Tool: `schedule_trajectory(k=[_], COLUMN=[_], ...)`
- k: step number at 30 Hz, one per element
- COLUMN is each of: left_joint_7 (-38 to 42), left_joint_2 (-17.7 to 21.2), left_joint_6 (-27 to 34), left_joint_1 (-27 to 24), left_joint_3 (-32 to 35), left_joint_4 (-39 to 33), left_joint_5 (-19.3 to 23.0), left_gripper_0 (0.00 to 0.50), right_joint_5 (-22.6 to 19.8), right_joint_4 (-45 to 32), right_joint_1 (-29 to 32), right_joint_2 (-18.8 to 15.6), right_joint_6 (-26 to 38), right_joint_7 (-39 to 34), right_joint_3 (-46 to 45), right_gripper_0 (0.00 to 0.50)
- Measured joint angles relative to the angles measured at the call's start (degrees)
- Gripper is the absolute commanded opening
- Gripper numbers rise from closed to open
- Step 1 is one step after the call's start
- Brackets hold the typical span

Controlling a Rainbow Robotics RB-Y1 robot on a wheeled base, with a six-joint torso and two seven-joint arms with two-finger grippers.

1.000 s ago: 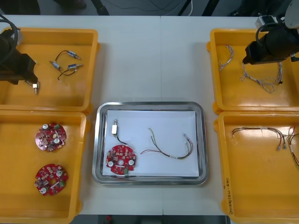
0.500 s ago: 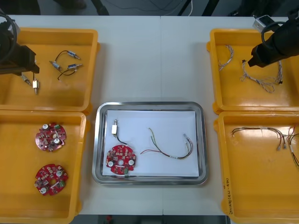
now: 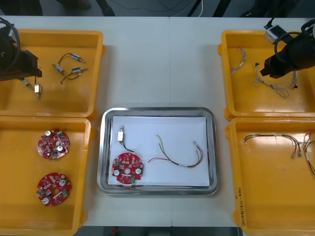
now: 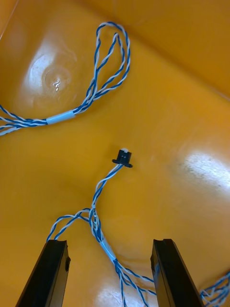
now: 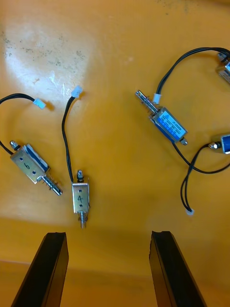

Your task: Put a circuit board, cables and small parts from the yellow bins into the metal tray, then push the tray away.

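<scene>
The right hand [image 4: 109, 242], wide open and empty, has slid slightly outward in the far right bin [image 3: 226, 73] to straddle the blue-white cable [image 4: 98, 216], likely the next pick, while the left hand [image 5: 108, 235], also wide, hangs over parts [image 5: 80, 196]; the tray [image 3: 158, 110] already holds a board [image 3: 127, 168].

The shiny metal tray [image 3: 101, 152] sits mid-bench [image 3: 162, 64], toward me, between yellow plastic bins, two at each side. In it a round red circuit board [image 3: 128, 168] lies near left, a small metal part [image 3: 120, 134] just behind it, and a red and yellow cable [image 3: 179, 156] to their right. Two more boards [image 3: 53, 144] lie one behind the other in the near left bin [image 3: 19, 206]. My left hand [image 5: 108, 237] hangs over the far left bin [image 3: 83, 96] and its small metal parts [image 5: 80, 196]. My right hand [image 4: 110, 242] hangs over twisted blue and white cables [image 4: 96, 91] in the far right bin [image 3: 246, 101].
</scene>
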Motion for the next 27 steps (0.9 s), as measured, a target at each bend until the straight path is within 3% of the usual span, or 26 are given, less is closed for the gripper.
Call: schedule_trajectory(k=[14, 27], left_joint_7=[-4.3, -4.3], left_joint_2=[0.0, 0.0], left_joint_6=[-6.9, -10.8], left_joint_1=[0.0, 0.0], left_joint_3=[-4.2, -5.6], left_joint_4=[5.1, 8.7], left_joint_5=[0.0, 0.5], left_gripper_0=[0.500, 0.500], right_joint_5=[-3.1, -3.6], right_joint_4=[0.0, 0.1], right_joint_1=[5.7, 6.2], right_joint_2=[-0.4, -0.4], right_joint_6=[-4.6, -9.3], right_joint_7=[3.7, 3.8], right_joint_3=[1.5, 1.7], right_gripper_0=[0.500, 0.500])
